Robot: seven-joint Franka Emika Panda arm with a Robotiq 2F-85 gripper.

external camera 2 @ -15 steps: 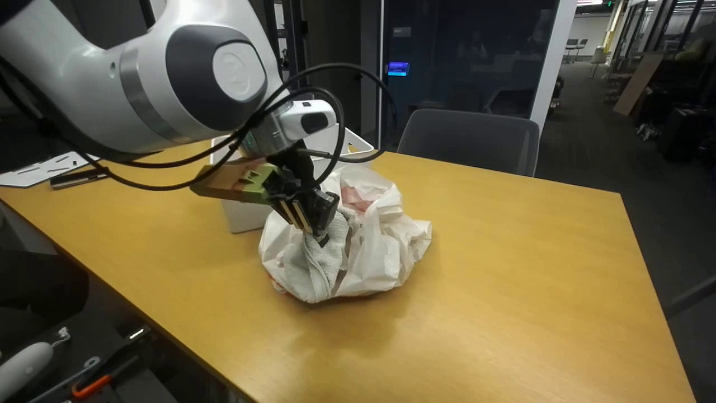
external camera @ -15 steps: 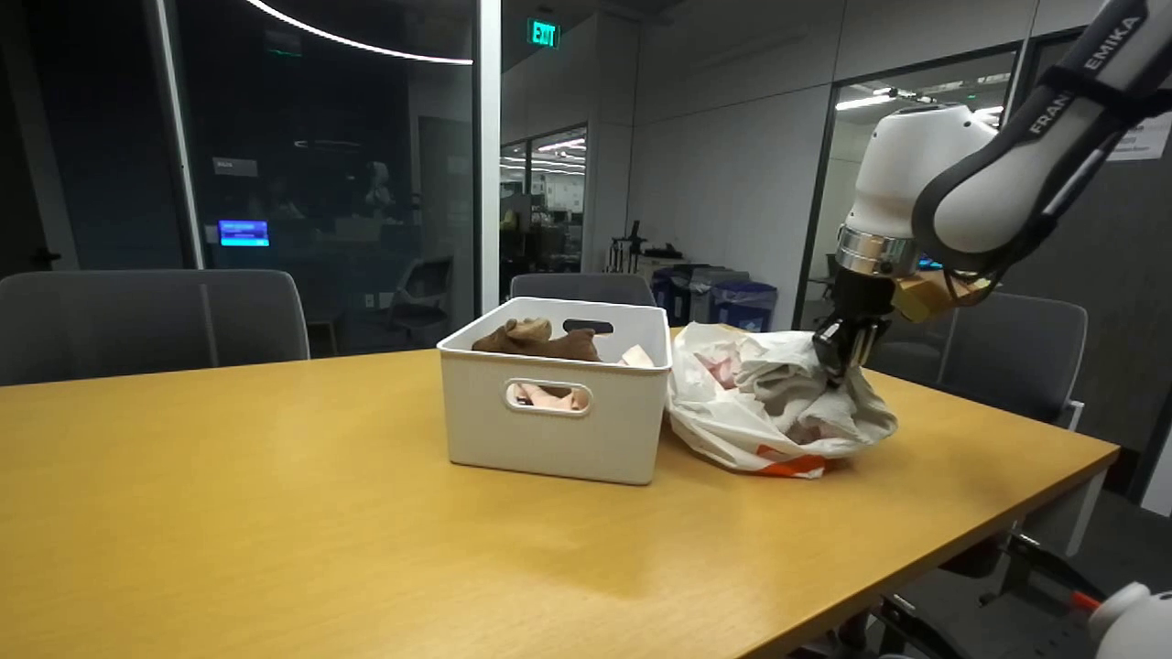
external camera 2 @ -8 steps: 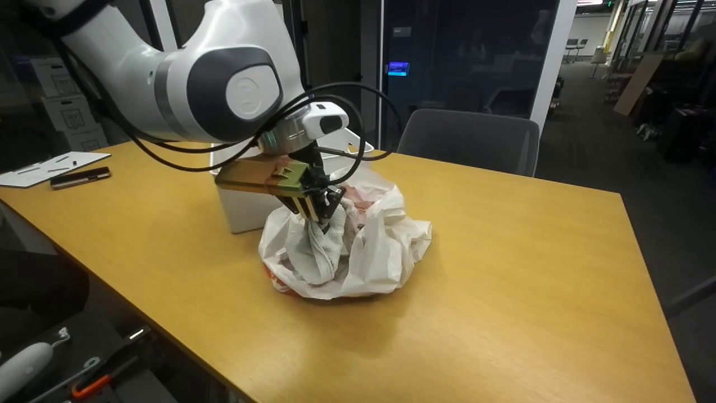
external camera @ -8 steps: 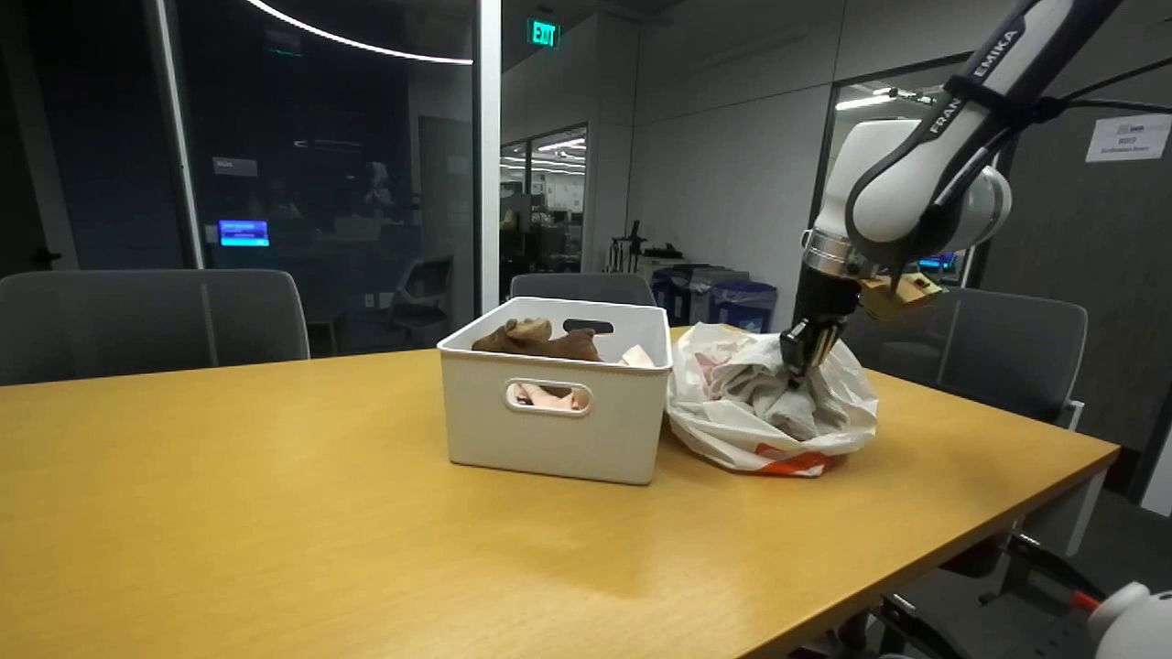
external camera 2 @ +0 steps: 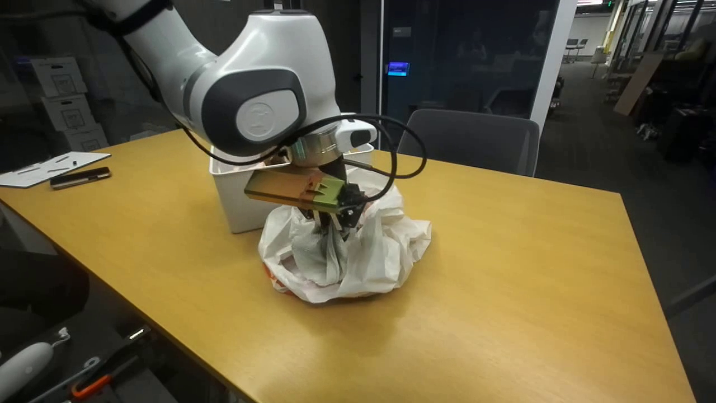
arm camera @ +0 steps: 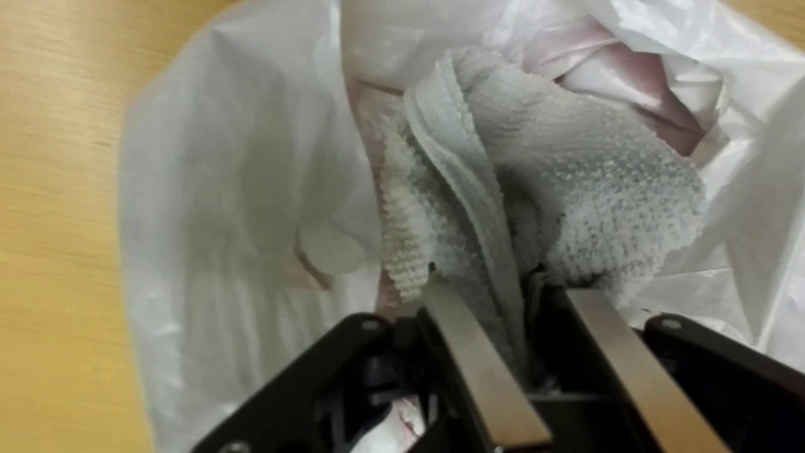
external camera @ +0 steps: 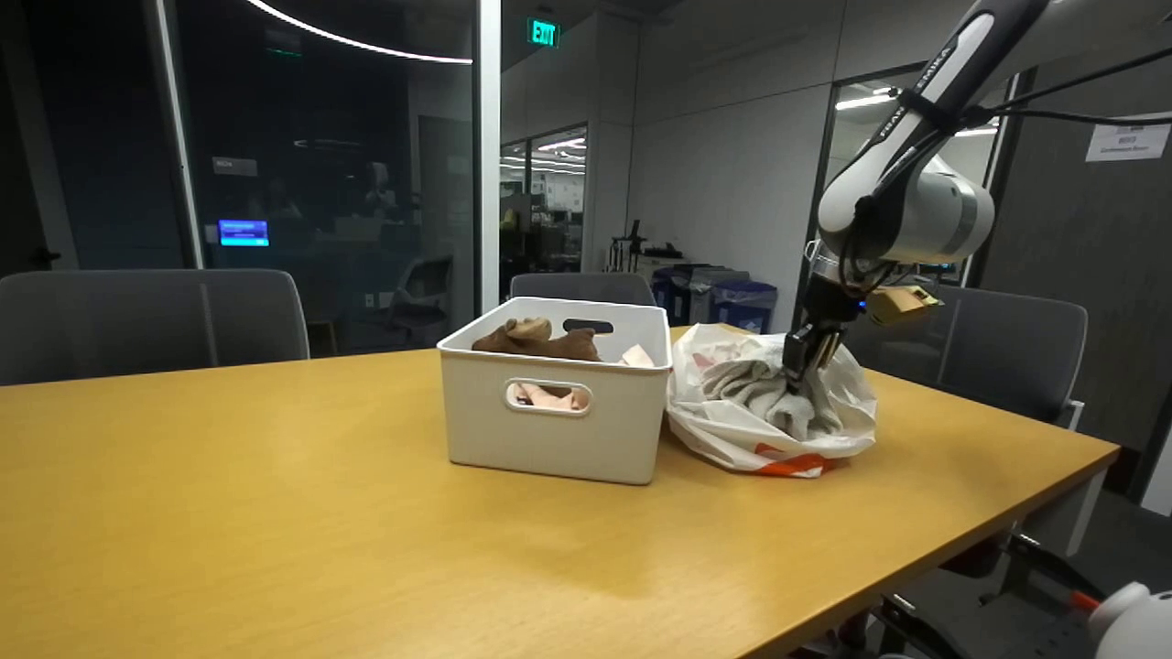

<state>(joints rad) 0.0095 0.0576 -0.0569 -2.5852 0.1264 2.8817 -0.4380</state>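
Dark chairs (external camera: 151,325), lit exit sign (external camera: 543,33), grey wall (external camera: 723,183).

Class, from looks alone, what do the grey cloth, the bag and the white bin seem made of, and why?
Grey cloth: terry-like fabric, matte, with nubbly pile; fibre unclear.
Bag: probably thin plastic film, slightly glossy, creased and partly translucent.
White bin: likely rigid moulded plastic, satin, with smooth walls and rounded corners.

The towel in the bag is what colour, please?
The towel is light grey, clearest in the wrist view.
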